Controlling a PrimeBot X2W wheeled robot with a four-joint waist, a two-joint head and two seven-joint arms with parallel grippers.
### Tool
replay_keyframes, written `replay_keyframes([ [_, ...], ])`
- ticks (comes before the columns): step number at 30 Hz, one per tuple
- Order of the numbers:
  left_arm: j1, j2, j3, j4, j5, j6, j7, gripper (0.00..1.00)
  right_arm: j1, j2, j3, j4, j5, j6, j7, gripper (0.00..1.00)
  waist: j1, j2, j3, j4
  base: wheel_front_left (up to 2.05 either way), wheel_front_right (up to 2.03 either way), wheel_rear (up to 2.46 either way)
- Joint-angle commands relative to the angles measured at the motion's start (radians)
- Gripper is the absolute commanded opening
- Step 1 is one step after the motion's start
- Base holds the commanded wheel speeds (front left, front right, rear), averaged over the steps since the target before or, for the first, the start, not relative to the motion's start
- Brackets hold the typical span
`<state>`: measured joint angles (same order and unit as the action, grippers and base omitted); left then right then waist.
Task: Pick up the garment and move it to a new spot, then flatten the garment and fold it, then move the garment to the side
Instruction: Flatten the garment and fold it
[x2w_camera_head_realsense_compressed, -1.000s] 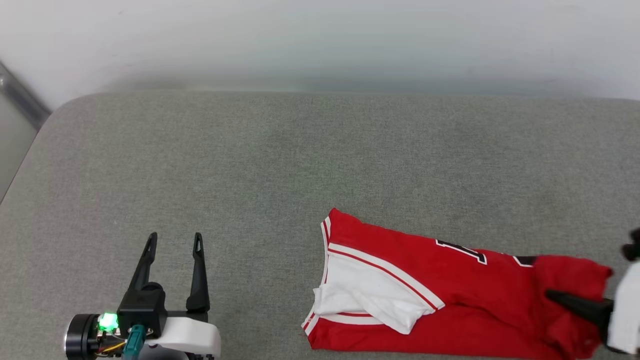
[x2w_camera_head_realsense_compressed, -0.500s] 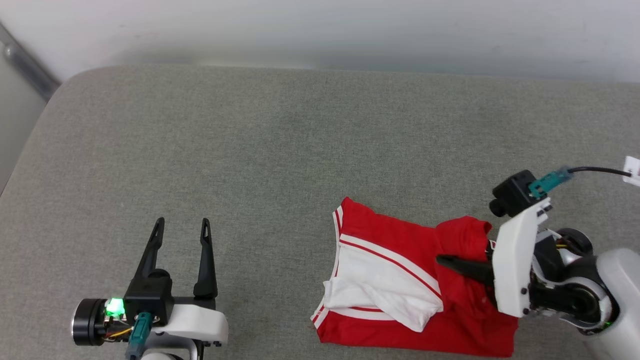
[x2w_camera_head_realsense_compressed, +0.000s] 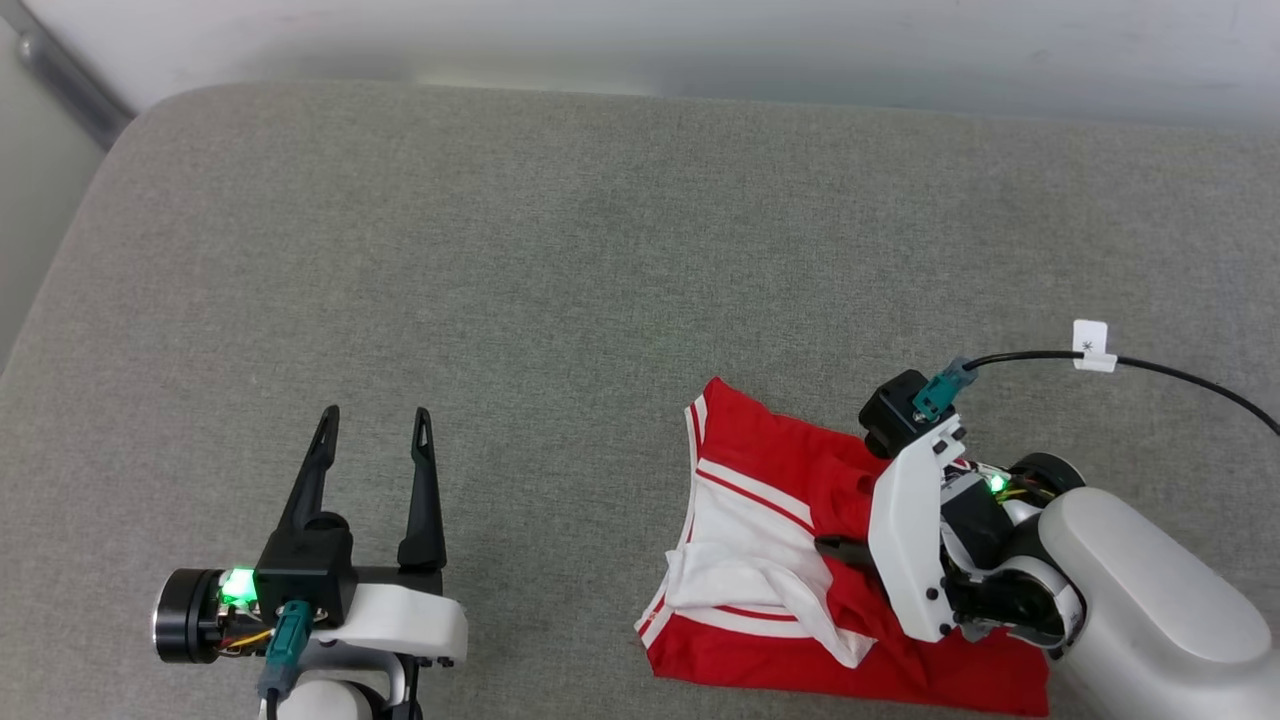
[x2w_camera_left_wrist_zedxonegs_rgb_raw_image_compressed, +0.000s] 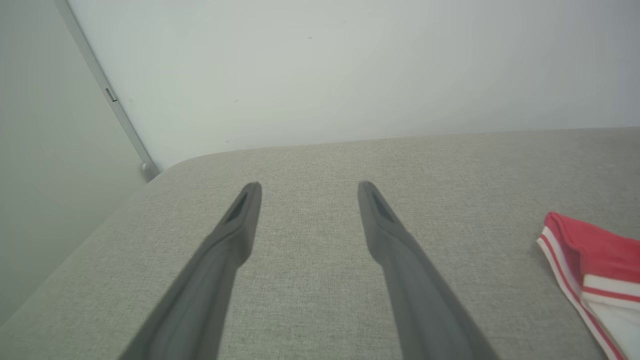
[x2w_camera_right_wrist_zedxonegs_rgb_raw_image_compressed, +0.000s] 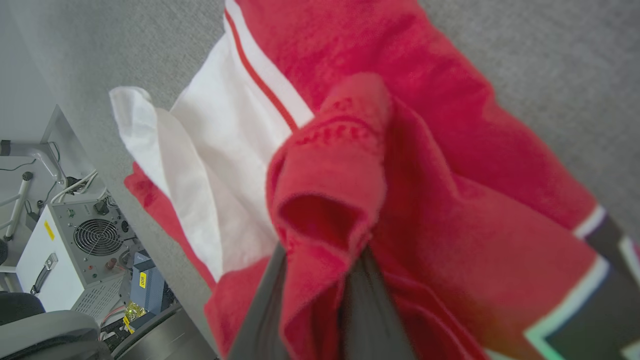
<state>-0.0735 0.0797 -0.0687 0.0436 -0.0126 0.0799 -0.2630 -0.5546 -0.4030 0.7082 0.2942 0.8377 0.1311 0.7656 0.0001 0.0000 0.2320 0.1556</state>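
Leftward since a second ago, the right gripper (x2w_camera_head_realsense_compressed: 838, 549), clamped shut on bunched red cloth, has dragged one end of the garment (x2w_camera_head_realsense_compressed: 775, 465) over itself at lower right, evidently to fold it, while the left gripper (x2w_camera_head_realsense_compressed: 375, 415) idles wide open and empty at lower left.

One garment (x2w_camera_head_realsense_compressed: 760, 460), red with white. Two grippers: one left gripper (x2w_camera_head_realsense_compressed: 376, 412), one right gripper (x2w_camera_head_realsense_compressed: 832, 549). One grey cushion (x2w_camera_head_realsense_compressed: 560, 250), one cable (x2w_camera_head_realsense_compressed: 1020, 355), one fan-fronted box (x2w_camera_right_wrist_zedxonegs_rgb_raw_image_compressed: 75, 245).
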Motion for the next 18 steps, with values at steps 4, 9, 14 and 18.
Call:
replay_keyframes([
  [4,-0.005,-0.004,0.004,0.003,0.006,0.007,-0.002,1.00,-0.016,0.004,0.044,0.041,0.014,-0.001,-0.071,0.00,-0.0001,0.0000,-0.007,-0.011,0.00,0.00,0.00],
  [9,0.010,-0.003,0.005,0.006,0.009,0.006,-0.002,1.00,-0.037,-0.038,0.049,-0.012,0.020,-0.001,-0.169,1.00,-0.0001,0.0000,-0.038,-0.030,0.00,0.00,0.00],
  [14,0.031,0.003,0.007,0.003,0.011,0.008,-0.002,1.00,-0.032,-0.090,-0.019,-0.108,-0.025,-0.001,-0.347,1.00,-0.0001,0.0000,-0.071,-0.060,0.00,0.00,0.00],
  [18,0.049,0.007,0.006,0.002,0.011,0.007,-0.002,1.00,-0.003,-0.076,-0.154,-0.118,-0.147,-0.001,-0.561,1.00,-0.0001,0.0000,-0.090,-0.082,0.00,0.00,0.00],
])
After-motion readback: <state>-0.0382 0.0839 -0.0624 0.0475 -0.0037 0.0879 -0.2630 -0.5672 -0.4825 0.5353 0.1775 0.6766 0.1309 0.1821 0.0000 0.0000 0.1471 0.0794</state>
